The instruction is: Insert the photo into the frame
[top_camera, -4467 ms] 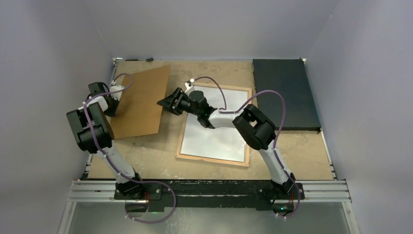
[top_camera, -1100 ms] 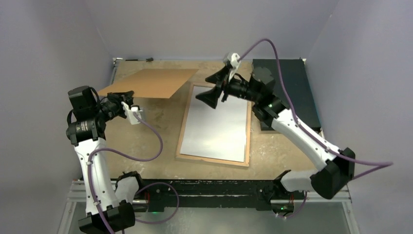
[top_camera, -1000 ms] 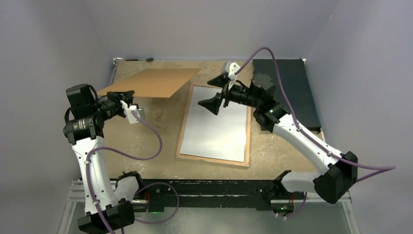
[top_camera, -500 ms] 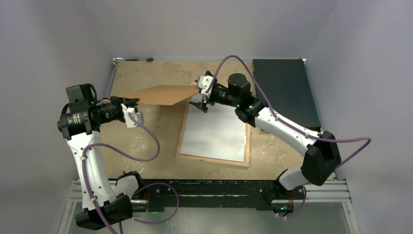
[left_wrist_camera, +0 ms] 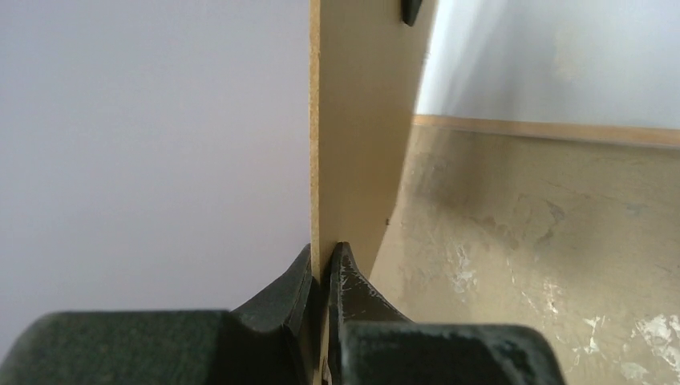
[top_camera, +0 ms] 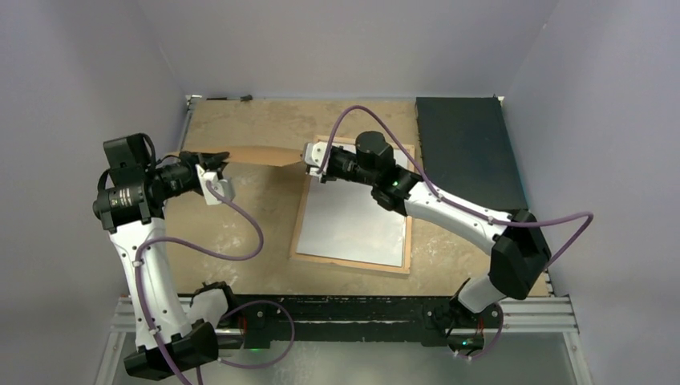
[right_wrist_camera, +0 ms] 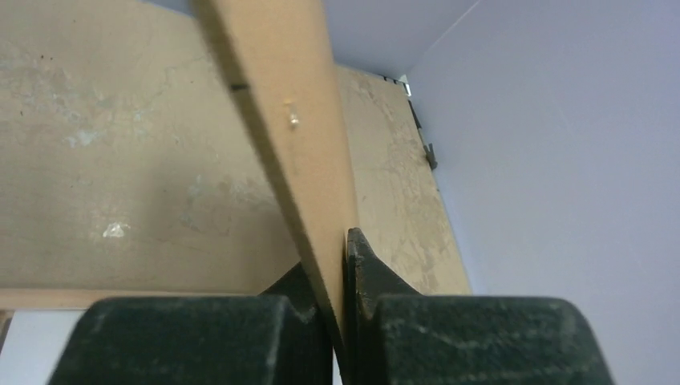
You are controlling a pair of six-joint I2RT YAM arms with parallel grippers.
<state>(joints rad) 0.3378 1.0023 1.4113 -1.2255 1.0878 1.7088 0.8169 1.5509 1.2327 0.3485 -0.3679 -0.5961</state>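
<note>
Frame [top_camera: 354,226] unmoved, backing board [top_camera: 258,155] now clamped both ends

The bench [top_camera: 240,233] in front of me is a worn tan surface, mottled with pale scuffs and scratches. The frame [top_camera: 353,228] lies flat on it a little right of centre, a light wood border around a pale glossy middle, its long sides running near to far. The black mat [top_camera: 465,144] lies flat in the far right corner, just beside the frame. A small dark object [top_camera: 244,98] sits at the far edge, left of centre, too small for me to identify.
</note>
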